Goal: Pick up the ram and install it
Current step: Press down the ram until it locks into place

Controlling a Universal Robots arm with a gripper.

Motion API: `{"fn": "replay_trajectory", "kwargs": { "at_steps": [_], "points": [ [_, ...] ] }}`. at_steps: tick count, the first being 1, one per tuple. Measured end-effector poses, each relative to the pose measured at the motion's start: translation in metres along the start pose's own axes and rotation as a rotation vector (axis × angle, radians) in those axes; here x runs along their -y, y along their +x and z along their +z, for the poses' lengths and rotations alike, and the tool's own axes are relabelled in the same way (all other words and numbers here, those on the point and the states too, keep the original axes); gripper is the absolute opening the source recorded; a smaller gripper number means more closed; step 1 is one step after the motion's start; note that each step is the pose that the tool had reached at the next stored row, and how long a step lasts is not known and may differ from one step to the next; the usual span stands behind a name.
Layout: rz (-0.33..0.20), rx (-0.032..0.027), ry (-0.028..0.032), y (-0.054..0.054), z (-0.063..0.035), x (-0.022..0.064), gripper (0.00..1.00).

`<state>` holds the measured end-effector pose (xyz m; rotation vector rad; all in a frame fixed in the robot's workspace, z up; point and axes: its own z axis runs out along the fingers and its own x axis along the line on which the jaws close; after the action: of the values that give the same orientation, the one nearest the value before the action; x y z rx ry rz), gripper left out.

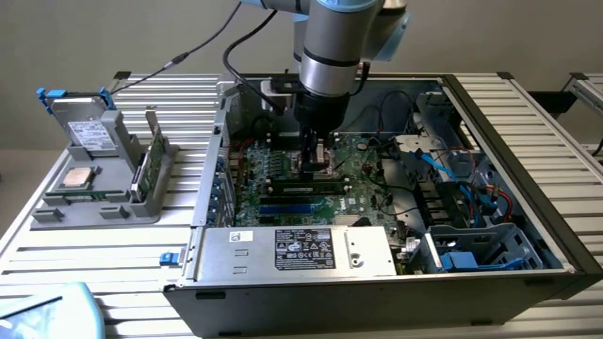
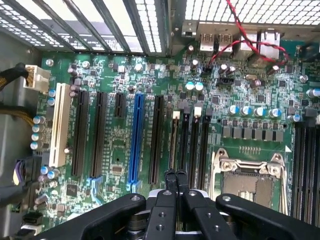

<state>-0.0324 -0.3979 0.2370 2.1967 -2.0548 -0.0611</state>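
Setting: a counter (image 1: 85,247) of ribbed pale metal slats before a plain beige wall, carrying an open computer case (image 1: 377,296) laid on its side.

Item 1, computer case: black shell, side panel off, interior exposed. Green motherboard (image 1: 282,169) lies flat inside. A silver power supply (image 1: 292,251) with a black label sits along the case's near edge. Blue and red cables run through the half toward the exterior view's right, beside a drive cage (image 1: 471,247).

Item 2, grey holder (image 1: 104,191): stands on the counter toward the exterior view's left, apart from the case. It carries a hard drive (image 1: 87,131) with blue rails at its far end, a square silver processor chip (image 1: 78,176) in the middle, and an upright green board (image 1: 151,152) at the side nearest the case.

Item 3, robot arm (image 1: 330,42): silver and blue, reaching straight down into the case over the motherboard.

Item 4, fingers (image 2: 175,175): black, pressed together tip to tip, nothing visibly held between them, poised above the black memory slots (image 2: 192,145) beside the empty processor socket (image 2: 250,180).

Item 5, the ram (image 1: 306,188): dark stick lying seated lengthwise in a memory slot on the motherboard, directly below the fingers in the exterior view.
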Motion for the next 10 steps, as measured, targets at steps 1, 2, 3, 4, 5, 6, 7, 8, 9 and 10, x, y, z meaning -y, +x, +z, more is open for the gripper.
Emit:
{"fn": "replay_trajectory", "kwargs": {
  "at_steps": [1, 2, 3, 4, 5, 6, 7, 8, 9, 10],
  "points": [
    [0.0, 0.0002, -0.0028, 0.0, -0.001, 0.0027, 0.1],
    [-0.001, 0.0004, -0.0058, 0.0, -0.0019, 0.0054, 0.1],
    [-0.001, 0.0005, -0.0089, 0.001, -0.0028, 0.0083, 0.1],
    [-0.002, 0.0006, -0.0119, 0.001, -0.0037, 0.011, 0.1],
    [-0.002, 0.0007, -0.0153, 0.001, -0.0047, 0.0139, 0.1],
    [-0.002, 0.001, -0.018, 0.001, -0.0051, 0.0166, 0.1],
    [-0.003, 0.0013, -0.0207, 0.002, -0.0054, 0.0186, 0.1],
    [-0.003, 0.0014, -0.0207, 0.002, -0.0054, 0.0186, 0.1],
    [-0.003, 0.0012, -0.0207, 0.002, -0.0055, 0.0186, 0.1],
    [-0.003, 0.0012, -0.0208, 0.002, -0.0055, 0.0186, 0.1]
  ]
}}
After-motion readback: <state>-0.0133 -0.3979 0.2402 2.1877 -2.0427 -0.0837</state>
